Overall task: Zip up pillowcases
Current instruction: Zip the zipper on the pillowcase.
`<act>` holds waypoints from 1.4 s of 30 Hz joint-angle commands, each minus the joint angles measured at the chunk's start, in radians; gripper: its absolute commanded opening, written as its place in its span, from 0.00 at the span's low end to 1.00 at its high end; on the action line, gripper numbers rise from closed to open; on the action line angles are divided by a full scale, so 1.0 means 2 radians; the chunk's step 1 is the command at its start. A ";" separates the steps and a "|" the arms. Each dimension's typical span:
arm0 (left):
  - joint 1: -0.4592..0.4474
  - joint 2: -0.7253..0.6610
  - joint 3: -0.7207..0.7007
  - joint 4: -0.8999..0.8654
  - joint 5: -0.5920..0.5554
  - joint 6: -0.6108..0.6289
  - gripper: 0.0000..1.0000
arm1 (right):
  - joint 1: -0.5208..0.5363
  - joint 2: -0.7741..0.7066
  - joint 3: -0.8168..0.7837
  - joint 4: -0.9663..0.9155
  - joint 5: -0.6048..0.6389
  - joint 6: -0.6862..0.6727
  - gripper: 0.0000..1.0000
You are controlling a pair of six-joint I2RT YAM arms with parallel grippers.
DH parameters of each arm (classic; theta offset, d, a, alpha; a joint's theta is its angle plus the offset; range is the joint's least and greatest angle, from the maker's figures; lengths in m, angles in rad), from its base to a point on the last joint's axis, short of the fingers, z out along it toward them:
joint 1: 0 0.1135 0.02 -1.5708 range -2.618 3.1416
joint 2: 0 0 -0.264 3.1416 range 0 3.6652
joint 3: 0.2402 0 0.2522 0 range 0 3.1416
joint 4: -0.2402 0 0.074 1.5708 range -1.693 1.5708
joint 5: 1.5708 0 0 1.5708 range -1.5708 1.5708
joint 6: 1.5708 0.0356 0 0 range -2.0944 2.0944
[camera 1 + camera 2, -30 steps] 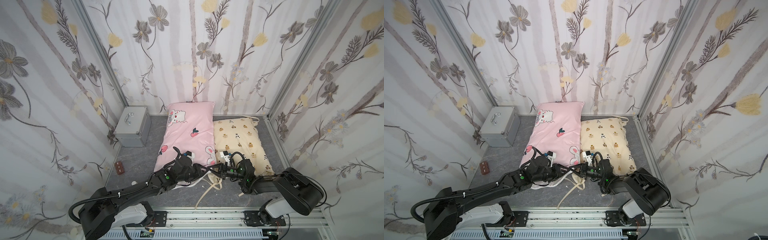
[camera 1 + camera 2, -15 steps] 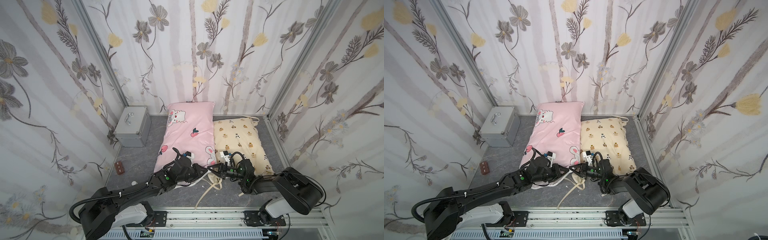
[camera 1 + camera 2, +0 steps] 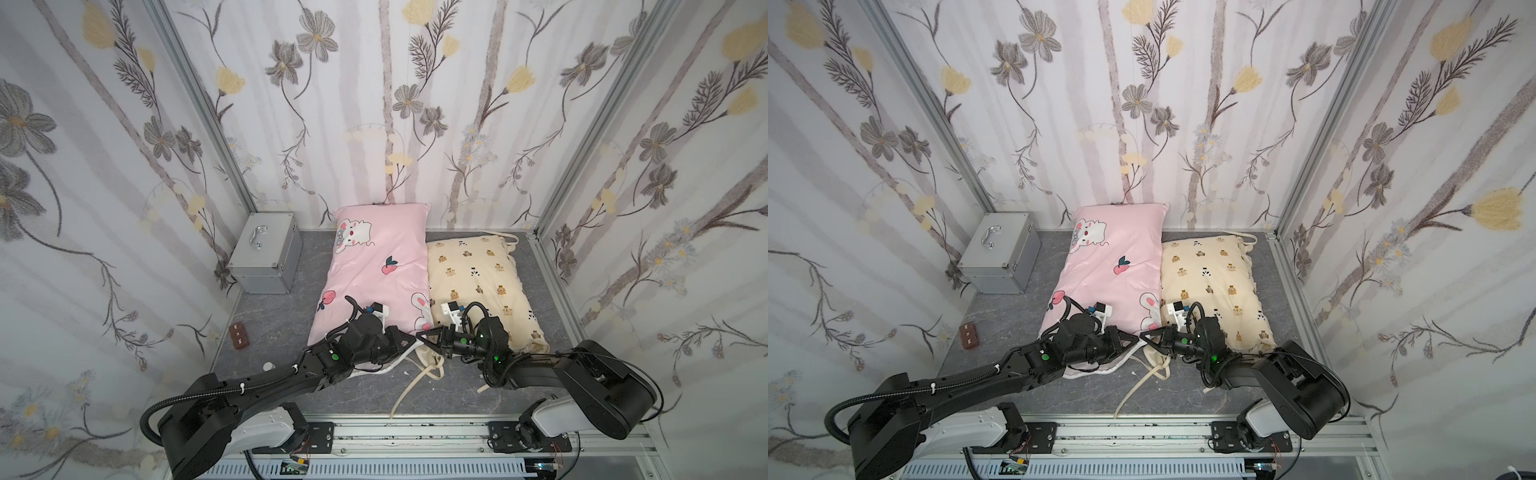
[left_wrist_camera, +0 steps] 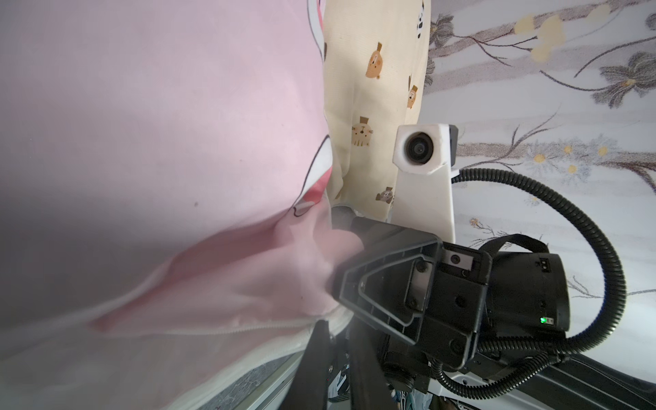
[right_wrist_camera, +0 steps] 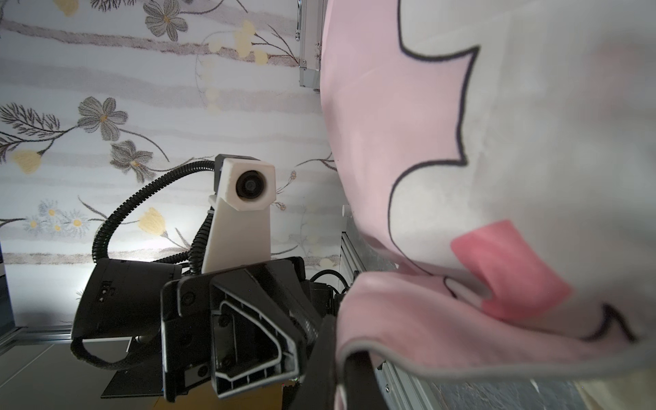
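Two pillowcases lie side by side on the grey floor in both top views: a pink pillowcase (image 3: 382, 266) (image 3: 1117, 266) with bunnies and a smaller cream pillowcase (image 3: 478, 270) (image 3: 1208, 270) to its right. Both grippers meet at the pink case's near right corner. My right gripper (image 5: 342, 349) (image 3: 420, 334) is shut on the corner's piped pink edge (image 5: 408, 319). My left gripper (image 4: 337, 326) (image 3: 411, 341) faces it. Its fingers stand a narrow slit apart, tips pinched at the white zipper edge (image 4: 213, 330). The zipper pull is hidden.
A grey metal box (image 3: 266, 257) with a handle stands at the left wall. A small brown block (image 3: 239, 336) lies on the floor near it. Cream ties (image 3: 415, 386) trail from the pillows toward the front rail (image 3: 395, 428). Patterned walls close three sides.
The left gripper's jaws have narrowed at the pink case's corner. Both arms and both pillowcases stay where they were.
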 commanded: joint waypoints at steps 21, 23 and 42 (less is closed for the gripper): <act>0.000 0.012 0.001 0.018 -0.011 0.000 0.03 | 0.001 -0.002 0.003 0.010 0.007 -0.004 0.00; 0.000 0.012 0.000 0.016 -0.012 0.003 0.00 | 0.000 -0.002 0.003 0.010 0.007 -0.005 0.00; 0.001 -0.019 -0.006 -0.222 -0.102 0.087 0.00 | -0.005 -0.176 0.120 -0.436 0.124 -0.228 0.00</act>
